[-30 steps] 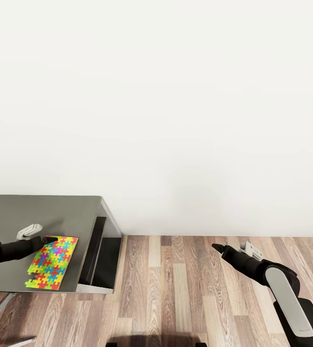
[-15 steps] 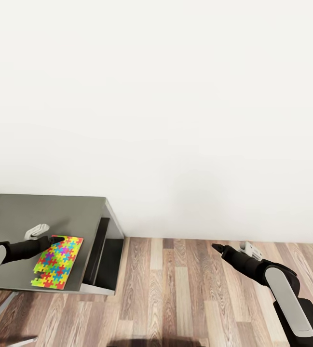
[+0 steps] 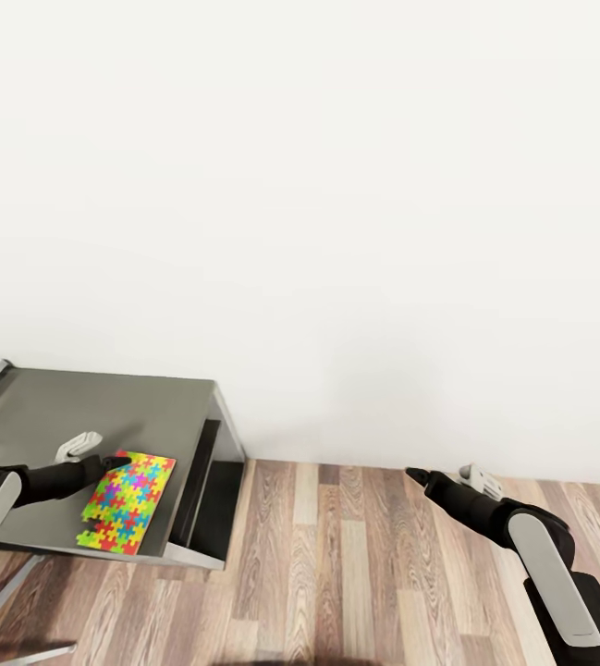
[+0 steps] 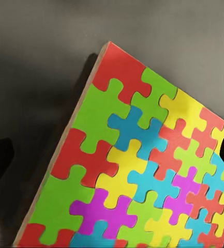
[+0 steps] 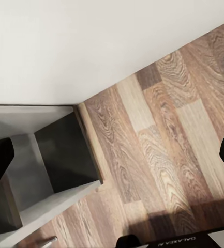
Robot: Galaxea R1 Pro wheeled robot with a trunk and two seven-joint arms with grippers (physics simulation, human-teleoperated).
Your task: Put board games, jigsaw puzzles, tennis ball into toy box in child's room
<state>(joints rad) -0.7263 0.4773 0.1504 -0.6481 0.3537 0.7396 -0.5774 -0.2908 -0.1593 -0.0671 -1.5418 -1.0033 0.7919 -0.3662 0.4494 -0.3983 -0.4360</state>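
Jaws first: from my head, my left gripper (image 3: 115,461) is at the far left corner of the flat mosaic-coloured jigsaw puzzle (image 3: 126,501) lying by the right edge of the long grey-topped table (image 3: 78,407); grip unclear. My right gripper (image 3: 412,474) hangs over bare wood-plank floor (image 3: 355,564), jaws unclear.

Left wrist: puzzle corner tilted above the tabletop.

Right wrist: fingertips spread wide over floor.

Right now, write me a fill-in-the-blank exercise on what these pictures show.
1. The jigsaw puzzle lies flat on the ____.
2. The ____ gripper is at the puzzle's edge.
3. The right gripper hangs over the wood plank ____.
4. Behind the table stands a plain white ____.

Missing words: table; left; floor; wall
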